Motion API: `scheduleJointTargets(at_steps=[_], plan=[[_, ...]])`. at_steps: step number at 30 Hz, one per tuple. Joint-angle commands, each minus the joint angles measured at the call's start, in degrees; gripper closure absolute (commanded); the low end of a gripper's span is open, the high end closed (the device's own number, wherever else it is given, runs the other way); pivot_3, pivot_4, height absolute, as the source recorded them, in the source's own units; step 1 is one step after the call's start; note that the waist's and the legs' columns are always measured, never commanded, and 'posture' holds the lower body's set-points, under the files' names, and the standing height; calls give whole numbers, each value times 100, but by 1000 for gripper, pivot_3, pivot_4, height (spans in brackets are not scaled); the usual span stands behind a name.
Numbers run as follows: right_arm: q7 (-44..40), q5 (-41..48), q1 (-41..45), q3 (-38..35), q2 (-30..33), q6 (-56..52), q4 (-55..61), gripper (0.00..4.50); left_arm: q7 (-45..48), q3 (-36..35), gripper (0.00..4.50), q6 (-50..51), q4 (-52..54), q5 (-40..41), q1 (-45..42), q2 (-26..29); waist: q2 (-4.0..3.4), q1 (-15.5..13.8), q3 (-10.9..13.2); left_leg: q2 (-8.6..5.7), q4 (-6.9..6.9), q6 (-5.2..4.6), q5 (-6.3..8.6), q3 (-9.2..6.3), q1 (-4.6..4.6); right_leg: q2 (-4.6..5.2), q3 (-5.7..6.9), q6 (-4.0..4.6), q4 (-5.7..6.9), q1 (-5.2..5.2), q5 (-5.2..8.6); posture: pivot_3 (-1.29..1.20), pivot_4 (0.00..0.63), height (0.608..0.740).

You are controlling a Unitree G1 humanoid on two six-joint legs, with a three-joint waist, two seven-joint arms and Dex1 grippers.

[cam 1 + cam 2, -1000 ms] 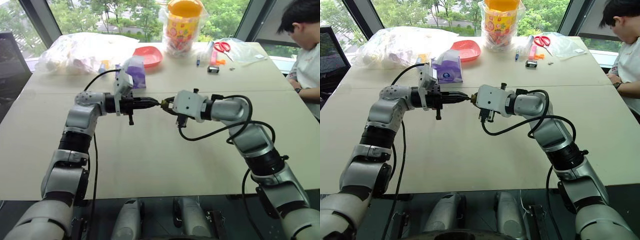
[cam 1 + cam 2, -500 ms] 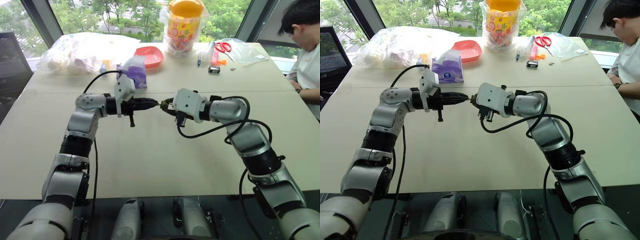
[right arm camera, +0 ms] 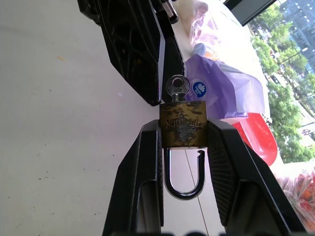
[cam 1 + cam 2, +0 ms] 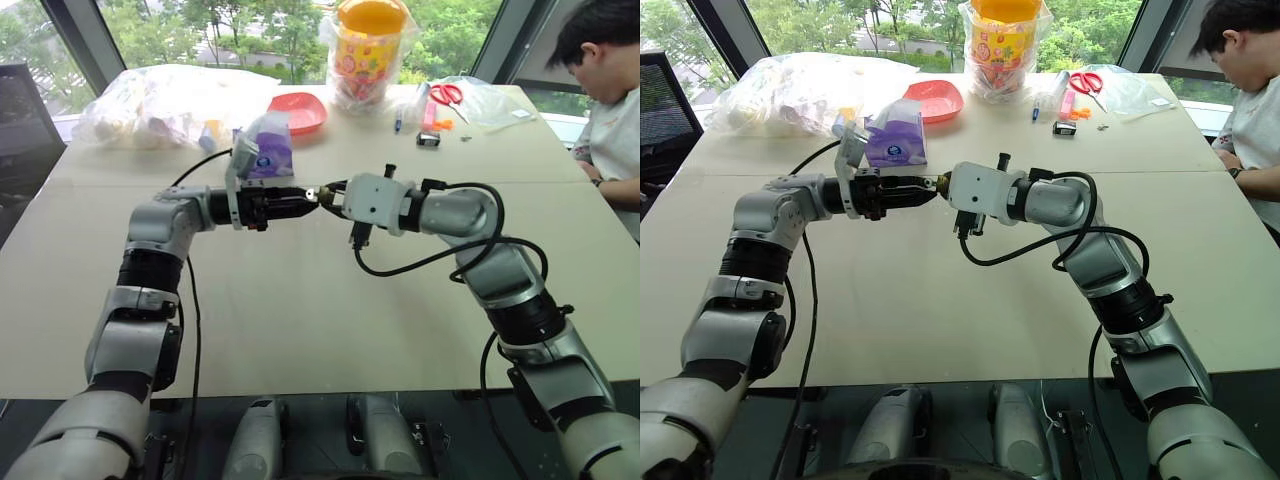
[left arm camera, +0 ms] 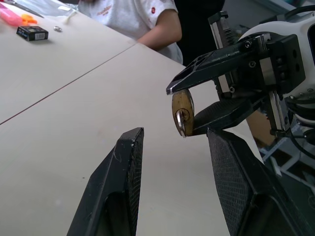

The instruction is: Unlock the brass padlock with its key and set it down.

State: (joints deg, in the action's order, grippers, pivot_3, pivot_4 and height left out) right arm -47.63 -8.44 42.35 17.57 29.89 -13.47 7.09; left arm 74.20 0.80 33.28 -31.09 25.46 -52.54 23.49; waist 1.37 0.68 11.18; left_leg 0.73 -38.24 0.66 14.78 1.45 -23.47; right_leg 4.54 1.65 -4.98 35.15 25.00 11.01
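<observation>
Brass padlock [image 3: 182,124]: clamped between right end effector [image 3: 183,142] fingers, shackle sprung open.
Key [image 3: 176,88]: seated in padlock.
Left end effector [image 5: 172,162]: parted, empty.

Bright daylight from far windows [image 4: 250,25]; greenery outside looks washed out. Soft, faint shadows on pale table [image 4: 300,320]. Edges bend w/ wide-angle distortion.

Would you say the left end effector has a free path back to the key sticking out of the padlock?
Probably yes. The left end effector stands open just short of the key, which juts from the brass padlock gripped by the right end effector; nothing lies between them.
</observation>
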Motion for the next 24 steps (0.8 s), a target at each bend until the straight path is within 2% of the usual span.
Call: scheduleJointTargets(at_steps=[1, 5, 6, 8, 11, 18, 19, 20, 21, 22, 24], plan=[[16, -14, 155, -70, -9, 98, 149, 3818, -38, -105, 2414, -118, -70, 33, -236, -77, 0, 2, 0, 0, 0, 0, 0, 0, 0, -1, 0, 0, 0, 0, 0, 0, 150, 740], [8, -37, 149, -61, -17, 85, 186, 3818, -17, -84, 2414, -190, -236, 2, -328, -152, 0, 6, 0, 0, 0, 0, 0, 0, 0, -1, 0, 0, 1, 1, 0, 0, 150, 740], [10, -43, 144, -61, -18, 77, 197, 3818, -35, -98, 2817, -208, -298, 5, -370, -183, 0, 7, 0, 0, 0, 0, 0, 0, 0, -1, 0, 0, 1, 1, 0, 0, 150, 740], [13, -59, 135, -57, -12, 61, 227, 3818, -42, -97, 3161, -240, -388, 1, -433, -229, 0, 5, 0, 0, 0, 0, 0, 0, 0, -1, 1, 0, 1, 1, 0, 0, 150, 740], [12, -74, 115, -58, -8, 32, 281, 3818, 10, -43, 4398, -271, -437, -35, -453, -256, 0, 5, 0, 0, 0, 0, 0, 0, 0, -1, 0, 0, 1, 1, 0, 0, 150, 740], [-29, -49, 50, -115, 2, -67, 345, 3818, 89, 62, 4488, -363, -439, -175, -404, -227, 0, 5, 0, 0, 0, 0, 0, 0, 0, -1, 0, 0, 0, 0, 0, 0, 150, 740], [-96, -24, 23, -112, 43, -90, 369, 2788, 73, 46, 4488, -371, -439, -180, -395, -218, 0, 5, 0, 0, 0, 0, 0, 0, 0, -1, 0, 0, 0, 1, 0, 0, 150, 740], [-135, -22, -20, -124, 96, -102, 397, 2479, 69, 30, 4488, -385, -438, -190, -379, -202, 0, 4, 0, 0, 0, 0, 0, 0, 0, -1, 0, 0, 0, 1, 0, 0, 150, 740], [-144, -47, -63, -146, 153, -113, 434, 1876, 57, 8, 4488, -385, -423, -192, -357, -189, 0, 4, 0, 0, 0, 0, 0, 0, 0, -1, 0, 0, 1, 1, 0, 0, 150, 740], [-127, -91, -114, -184, 215, -157, 487, 1538, 32, -17, 4488, -379, -394, -189, -329, -182, 0, 4, 0, 0, 0, 0, 0, 0, 0, -1, 1, 0, 0, 1, 0, 0, 150, 740], [-162, 81, -343, -475, 348, -581, 801, 477, -11, -87, 4488, -328, -300, -157, -243, -141, 0, -11, 0, 0, 0, 0, 0, -1, 0, 0, 1, 0, 0, 0, 0, 0, 150, 740]])
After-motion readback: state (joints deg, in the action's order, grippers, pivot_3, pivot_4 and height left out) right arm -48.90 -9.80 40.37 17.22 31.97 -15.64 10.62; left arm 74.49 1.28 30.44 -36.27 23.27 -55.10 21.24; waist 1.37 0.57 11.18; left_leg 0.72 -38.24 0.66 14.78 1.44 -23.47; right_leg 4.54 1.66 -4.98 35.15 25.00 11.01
